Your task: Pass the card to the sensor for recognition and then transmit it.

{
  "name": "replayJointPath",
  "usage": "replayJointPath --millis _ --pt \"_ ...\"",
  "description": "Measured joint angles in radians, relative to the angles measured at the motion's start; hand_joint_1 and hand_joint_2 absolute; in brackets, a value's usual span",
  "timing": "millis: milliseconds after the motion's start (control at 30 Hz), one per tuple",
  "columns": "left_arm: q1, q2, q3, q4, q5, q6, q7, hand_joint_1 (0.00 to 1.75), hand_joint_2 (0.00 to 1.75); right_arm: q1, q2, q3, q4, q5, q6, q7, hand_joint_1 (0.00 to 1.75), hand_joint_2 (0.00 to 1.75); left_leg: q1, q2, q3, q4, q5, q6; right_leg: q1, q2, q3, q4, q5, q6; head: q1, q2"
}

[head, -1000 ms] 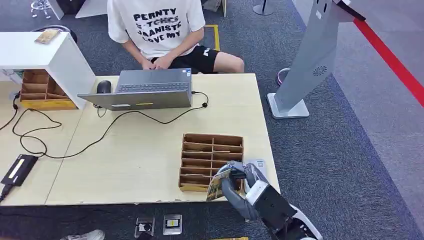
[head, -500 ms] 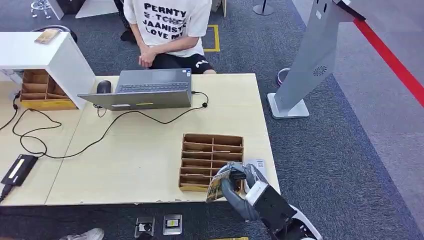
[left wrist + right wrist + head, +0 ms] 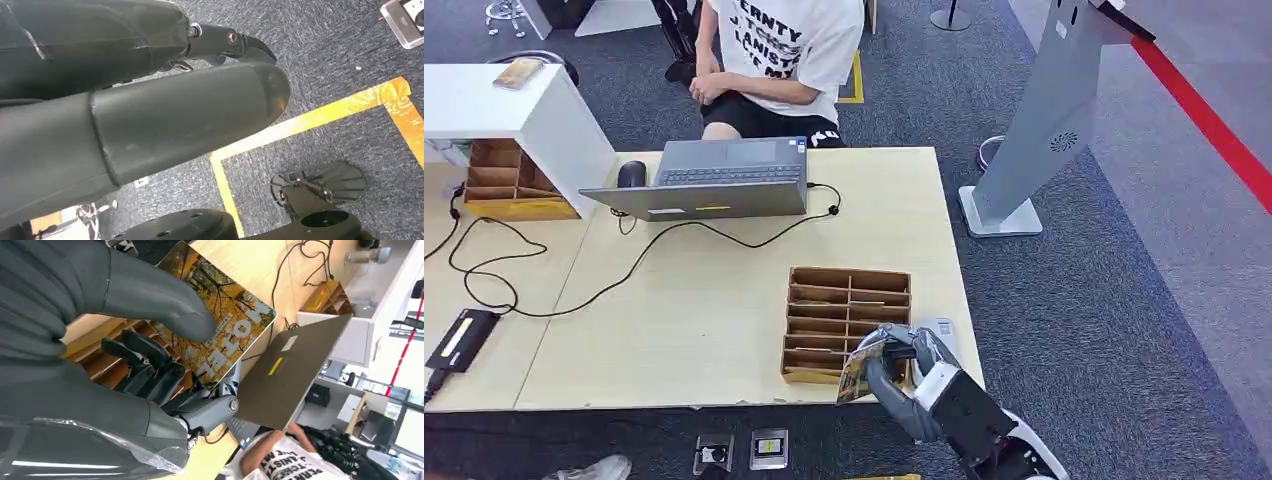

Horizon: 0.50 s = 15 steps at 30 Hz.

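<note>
My right hand (image 3: 902, 374) pinches a card (image 3: 855, 371) with an autumn-forest picture, thumb on its face and fingers behind it. The card (image 3: 220, 325) hangs tilted over the near edge of a brown wooden card box (image 3: 849, 300) with several slots. A small grey-white sensor (image 3: 942, 327) lies flat on the table just right of the box, close beside my hand. My left hand (image 3: 150, 115) hangs over the carpet with thumb and fingers stretched out and nothing in them.
A person (image 3: 774, 50) sits behind an open laptop (image 3: 714, 180) at the far side of the pale wooden table (image 3: 694, 300). Cables and a black device (image 3: 462, 338) lie at the left. A grey kiosk stand (image 3: 1044, 120) rises on the carpet to the right.
The person behind the laptop has turned and shifted to the right. My right hand and the card have barely moved.
</note>
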Motion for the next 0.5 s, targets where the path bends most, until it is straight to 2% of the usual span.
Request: replayJointPath --millis 500 --pt "-0.003 0.0 0.0 0.0 -0.009 -0.004 0.0 0.0 0.0 0.0 0.002 0.0 0.0 0.009 -0.003 0.012 1.75 1.75 0.0 0.0 0.0 0.0 0.0 0.0 0.0 0.0 0.0 0.0 0.0 0.0 0.0 0.0"
